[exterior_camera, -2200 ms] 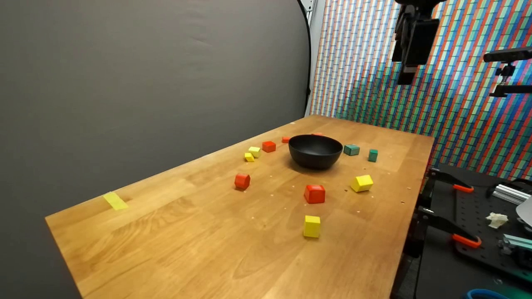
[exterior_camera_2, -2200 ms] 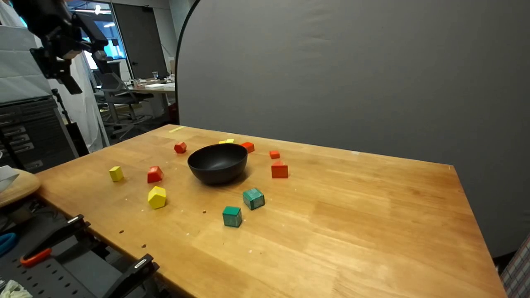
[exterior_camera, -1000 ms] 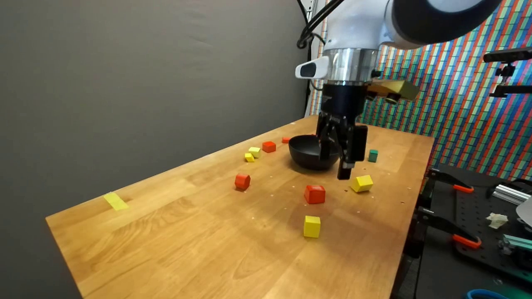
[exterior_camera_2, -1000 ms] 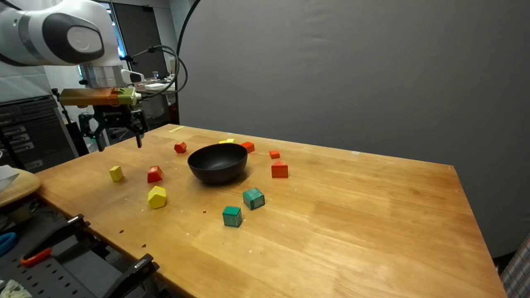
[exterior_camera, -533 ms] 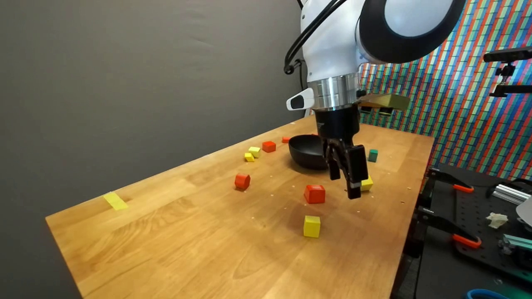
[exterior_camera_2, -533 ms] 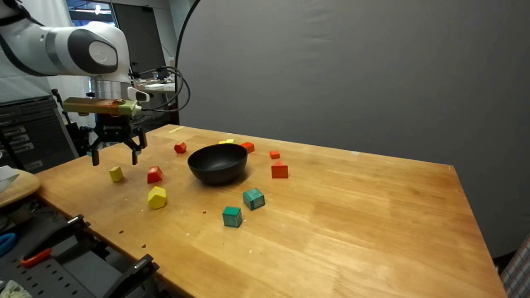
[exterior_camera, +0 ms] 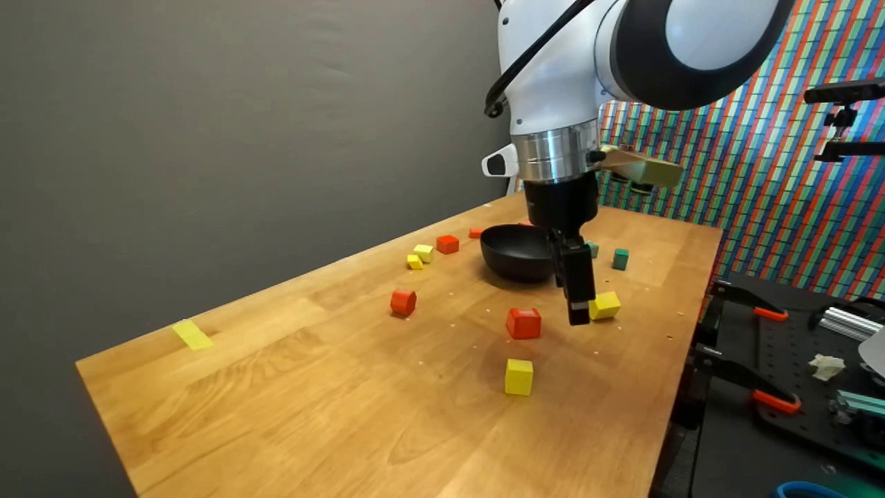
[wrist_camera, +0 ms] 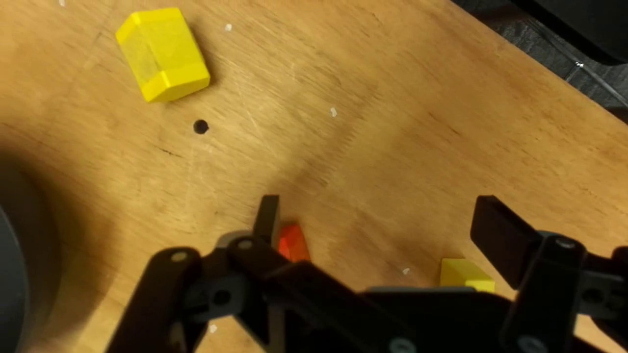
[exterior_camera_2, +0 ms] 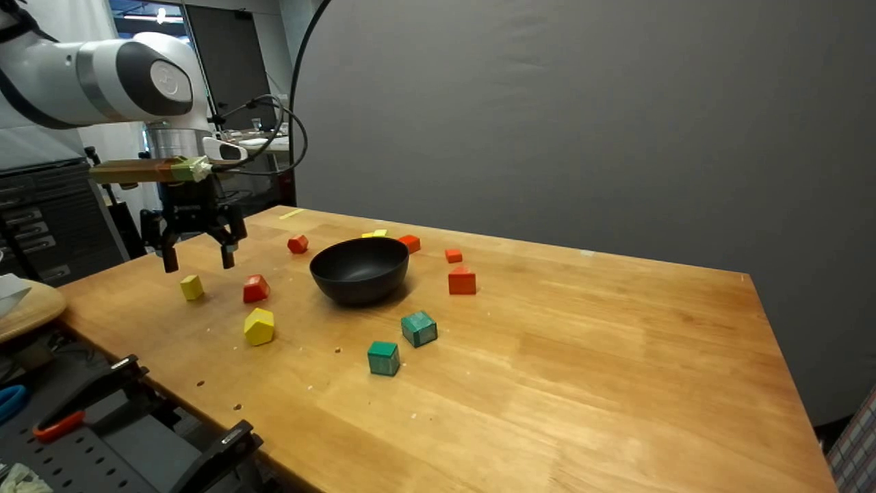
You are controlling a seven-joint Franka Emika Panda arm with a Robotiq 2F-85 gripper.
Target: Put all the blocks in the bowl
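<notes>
Wrist view: the gripper (wrist_camera: pixel 378 218), jaws wide apart, holds nothing; the upper-left yellow block (wrist_camera: pixel 163 55), presumably light and rigid, should suit a pinch across opposite faces.

Table (exterior_camera_2: pixel 582 370) is grained wood, faintly glossy; bowl (exterior_camera_2: pixel 359 293) smooth, matt; one yellow block (wrist_camera: pixel 164 55) smooth-faced; arm shell (exterior_camera: pixel 550 79) glossy, plastic-looking, with ring (exterior_camera: pixel 557 152) of bright metal; backdrop (exterior_camera: pixel 263 152) matt, cloth-like.

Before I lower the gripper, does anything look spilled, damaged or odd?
Only minor oddities: pale flecks litter the tabletop like debris, a dark spot may be a hole, and a flat yellow strip, unlike the chunky blocks, lies near one corner.
</notes>
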